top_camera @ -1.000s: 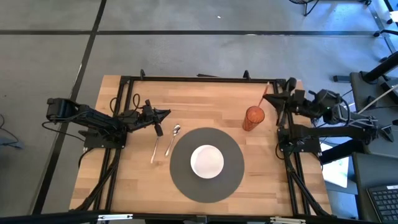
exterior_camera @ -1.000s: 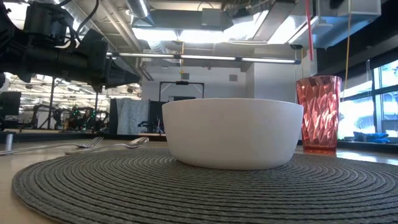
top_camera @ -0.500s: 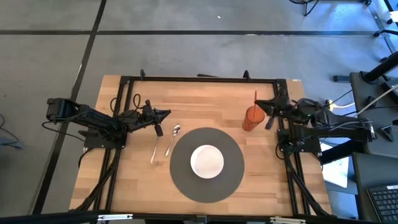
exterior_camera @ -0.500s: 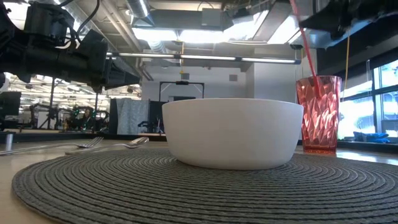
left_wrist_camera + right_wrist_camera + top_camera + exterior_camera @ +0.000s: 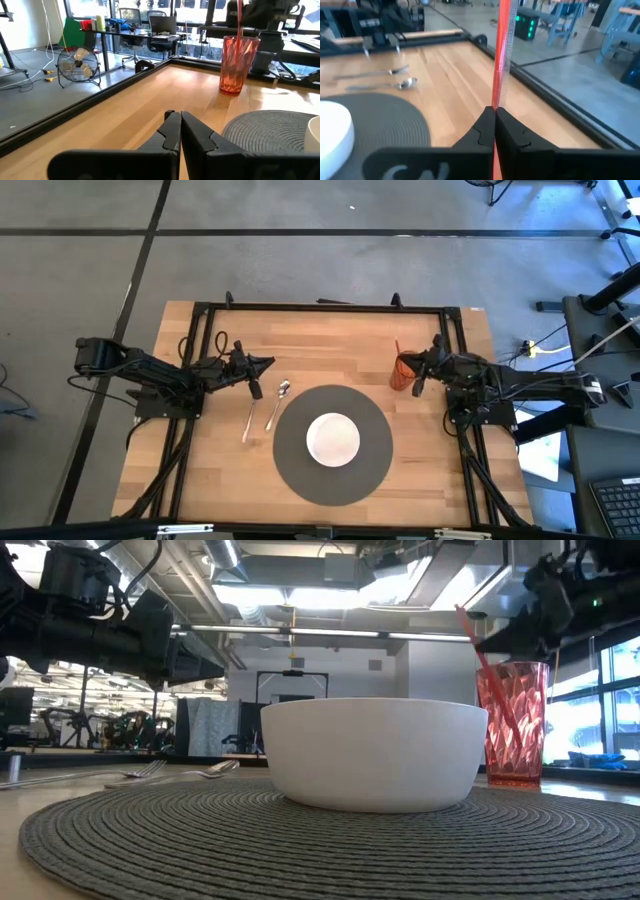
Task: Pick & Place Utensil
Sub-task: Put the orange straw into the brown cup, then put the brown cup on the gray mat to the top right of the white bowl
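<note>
A red straw leans tilted in the red ribbed cup, which stands on the wood at the table's right. My right gripper is right beside the cup, above its rim, shut on the straw. My left gripper hovers shut at the table's left, just beyond a fork and a spoon that lie flat on the wood. A white bowl sits in the middle of a round grey woven placemat. My right gripper pinches the straw's upper part between its two fingers, which lie across it. The fingers come in from the table's right side. The straw stands tilted, its top end above the gripper and its lower end inside the cup.
Black frame rails run along the table's far and side edges. Bare wood lies between the placemat and the far rail and along the near left edge. Beyond the table there is office furniture and a floor fan.
My right gripper has moved from near the table's far right corner toward the cup and down, carrying the straw. The straw, first held high above the cup, has come down into it and now leans there tilted. My left arm has kept still.
</note>
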You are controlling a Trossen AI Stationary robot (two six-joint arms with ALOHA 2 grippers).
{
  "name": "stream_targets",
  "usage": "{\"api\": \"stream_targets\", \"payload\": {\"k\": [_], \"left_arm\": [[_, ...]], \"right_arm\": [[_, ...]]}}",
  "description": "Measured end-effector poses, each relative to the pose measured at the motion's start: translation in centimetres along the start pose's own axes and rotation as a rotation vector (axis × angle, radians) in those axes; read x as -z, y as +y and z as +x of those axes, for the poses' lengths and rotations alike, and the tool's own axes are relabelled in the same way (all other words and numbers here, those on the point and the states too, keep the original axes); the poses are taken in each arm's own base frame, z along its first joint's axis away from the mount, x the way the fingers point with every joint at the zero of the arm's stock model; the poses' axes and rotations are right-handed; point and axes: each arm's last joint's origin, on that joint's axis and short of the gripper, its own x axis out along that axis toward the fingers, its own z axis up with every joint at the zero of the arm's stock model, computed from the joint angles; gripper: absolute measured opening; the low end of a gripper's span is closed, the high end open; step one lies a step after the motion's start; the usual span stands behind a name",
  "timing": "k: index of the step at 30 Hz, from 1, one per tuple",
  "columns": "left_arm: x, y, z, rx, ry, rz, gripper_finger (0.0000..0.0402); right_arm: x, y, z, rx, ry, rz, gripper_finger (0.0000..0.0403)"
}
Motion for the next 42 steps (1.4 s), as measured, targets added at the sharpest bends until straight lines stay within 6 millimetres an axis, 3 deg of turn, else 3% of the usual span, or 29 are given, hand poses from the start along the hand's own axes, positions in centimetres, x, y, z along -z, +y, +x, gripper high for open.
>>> {"api": "stream_targets", "payload": {"k": [9,17,25,30,35,39,42], "left_arm": [[0.0,0.0,0.0,-0.01,-0.001,0.0,0.0006],[0.0,0.0,0.0,-0.01,0.0,0.0,0.0006],[0.0,0.0,0.0,-0.011,0.001,0.0,0.0006],[0.0,0.0,0.0,-0.011,0.002,0.001,0.0006],[0.2,0.1,0.0,-0.013,0.02,0.007,0.0006],[0.2,0.1,0.0,-0.013,0.023,0.007,0.0006],[0.2,0.1,0.0,-0.013,0.023,0.007,0.0006]], "right_arm": [[-0.2,-0.1,-0.1,0.02,-0.041,-0.002,0.0034],[0.1,-0.1,-0.1,0.011,-0.006,0.006,0.01],[-1.1,0.0,-0.5,-0.035,-0.028,-0.066,0.0155],[-3.5,0.4,-1.4,-0.09,-0.087,-0.162,0.0172],[-7.7,0.7,-2.9,-0.154,-0.034,-0.188,0.0174],[-10.1,1.4,-3.4,-0.207,0.138,-0.195,0.0175],[-10.6,2.1,-3.2,-0.229,0.379,-0.267,0.0175]]}}
